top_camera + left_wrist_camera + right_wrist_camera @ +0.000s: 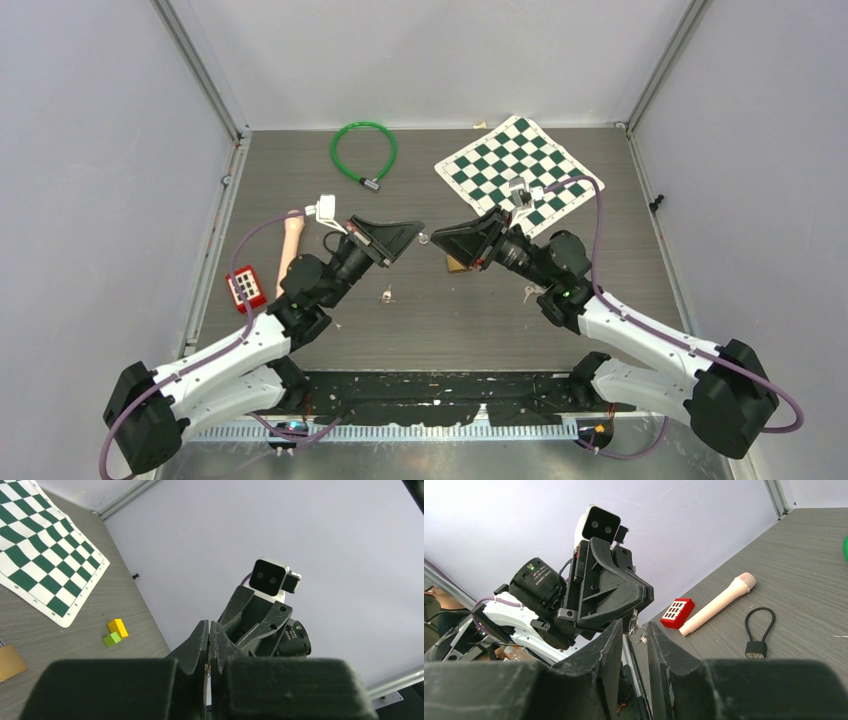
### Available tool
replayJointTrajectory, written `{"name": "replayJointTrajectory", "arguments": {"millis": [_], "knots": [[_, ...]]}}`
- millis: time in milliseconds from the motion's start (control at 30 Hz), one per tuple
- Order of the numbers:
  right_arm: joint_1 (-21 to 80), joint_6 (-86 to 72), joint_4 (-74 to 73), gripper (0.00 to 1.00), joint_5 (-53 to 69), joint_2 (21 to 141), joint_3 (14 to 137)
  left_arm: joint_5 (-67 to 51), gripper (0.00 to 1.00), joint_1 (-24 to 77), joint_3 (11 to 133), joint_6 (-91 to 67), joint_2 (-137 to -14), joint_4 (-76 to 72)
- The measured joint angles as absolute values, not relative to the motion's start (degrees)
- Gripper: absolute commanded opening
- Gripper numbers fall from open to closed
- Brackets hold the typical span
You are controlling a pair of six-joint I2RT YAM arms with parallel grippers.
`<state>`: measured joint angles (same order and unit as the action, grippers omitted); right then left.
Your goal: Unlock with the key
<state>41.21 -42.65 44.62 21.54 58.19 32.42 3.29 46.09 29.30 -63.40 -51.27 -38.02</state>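
Note:
The two grippers meet tip to tip above the middle of the table. My left gripper (416, 233) is shut on the key (632, 621), and a small ring with a second key dangles below its tips. My right gripper (634, 626) faces it. Its fingers stand a narrow gap apart on either side of the hanging key and ring, and no contact shows. In the left wrist view the left gripper (209, 625) shows its jaws pressed together. The small black padlock (756, 649) with a cable loop lies on the table (386, 295), left of the gripper tips.
At the back lie a green cable lock (363, 150) and a green-and-white chessboard mat (515, 165). A beige handle (290, 250) and a red block (246, 287) sit at the left. A brass padlock (458, 263) lies under the right gripper, and yellow and green cubes (116, 631) are nearby.

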Motion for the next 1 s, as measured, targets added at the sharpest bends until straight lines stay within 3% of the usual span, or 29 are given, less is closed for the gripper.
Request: {"name": "replayJointTrajectory", "arguments": {"millis": [1000], "knots": [[41.1,-46.9,51.4,0.2,25.0,61.7,33.3,0.8,0.0,46.1,29.2,-64.3,-53.2,-44.8]]}}
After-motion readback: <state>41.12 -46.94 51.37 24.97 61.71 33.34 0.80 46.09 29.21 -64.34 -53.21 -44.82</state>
